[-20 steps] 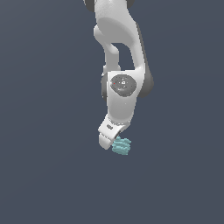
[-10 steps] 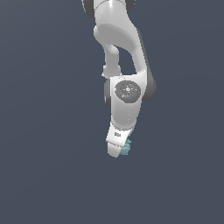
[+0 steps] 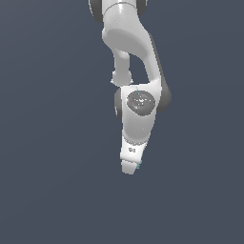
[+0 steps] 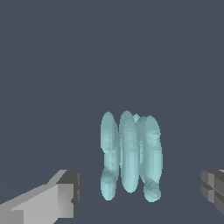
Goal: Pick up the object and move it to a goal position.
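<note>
The object (image 4: pixel 130 155) — a pale teal, glossy blob of rounded parallel ridges — sits between the tool's (image 4: pixel 142 194) grey blocky fingers (image 4: pixel 70 192), untouched, on the flat slate surface (image 4: pixel 52 65); the tool is spread wide, released.

1. The supporting surface (image 3: pixel 47 143) is a plain, flat, dark slate-blue ground filling both views, without edges or markings.
2. The object (image 4: pixel 130 155), a small pale teal ridged blob, appears to lie directly on it.
</note>
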Tool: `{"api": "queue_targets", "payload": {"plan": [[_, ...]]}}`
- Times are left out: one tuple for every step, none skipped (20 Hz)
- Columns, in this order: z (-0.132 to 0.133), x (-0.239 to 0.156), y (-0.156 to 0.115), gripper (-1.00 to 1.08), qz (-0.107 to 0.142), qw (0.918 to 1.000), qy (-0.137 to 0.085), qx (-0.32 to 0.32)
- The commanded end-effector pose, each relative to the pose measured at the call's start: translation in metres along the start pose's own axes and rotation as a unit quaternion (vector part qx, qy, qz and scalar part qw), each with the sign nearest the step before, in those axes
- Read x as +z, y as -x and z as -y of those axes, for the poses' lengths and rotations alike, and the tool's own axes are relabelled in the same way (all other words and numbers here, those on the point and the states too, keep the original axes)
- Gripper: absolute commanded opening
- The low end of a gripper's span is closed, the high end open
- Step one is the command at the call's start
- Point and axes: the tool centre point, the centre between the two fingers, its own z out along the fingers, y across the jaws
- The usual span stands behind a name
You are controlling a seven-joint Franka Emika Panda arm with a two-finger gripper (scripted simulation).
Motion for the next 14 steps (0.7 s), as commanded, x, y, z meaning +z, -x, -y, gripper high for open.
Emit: {"api": "queue_targets", "payload": {"plan": [[0.000,0.000,0.000,1.00,0.000,1.0000,0.000,-0.004],[0.000,0.000,0.000,1.00,0.000,1.0000,0.000,-0.002],[0.000,0.001,0.000,1.00,0.000,1.0000,0.000,-0.002],[0.000,0.002,0.000,1.00,0.000,1.0000,0.000,-0.002],[0.000,0.004,0.000,1.00,0.000,1.0000,0.000,-0.002],[0.000,0.007,0.000,1.00,0.000,1.0000,0.000,-0.002],[0.000,0.011,0.000,1.00,0.000,1.0000,0.000,-0.002],[0.000,0.016,0.000,1.00,0.000,1.0000,0.000,-0.002],[0.000,0.022,0.000,1.00,0.000,1.0000,0.000,-0.003],[0.001,0.029,0.000,1.00,0.000,1.0000,0.000,-0.003],[0.001,0.035,0.000,1.00,0.000,1.0000,0.000,-0.003],[0.001,0.040,0.000,1.00,0.000,1.0000,0.000,-0.004],[0.001,0.044,0.000,1.00,0.000,1.0000,0.000,-0.004],[0.001,0.047,0.000,1.00,0.000,1.0000,0.000,-0.004]]}}
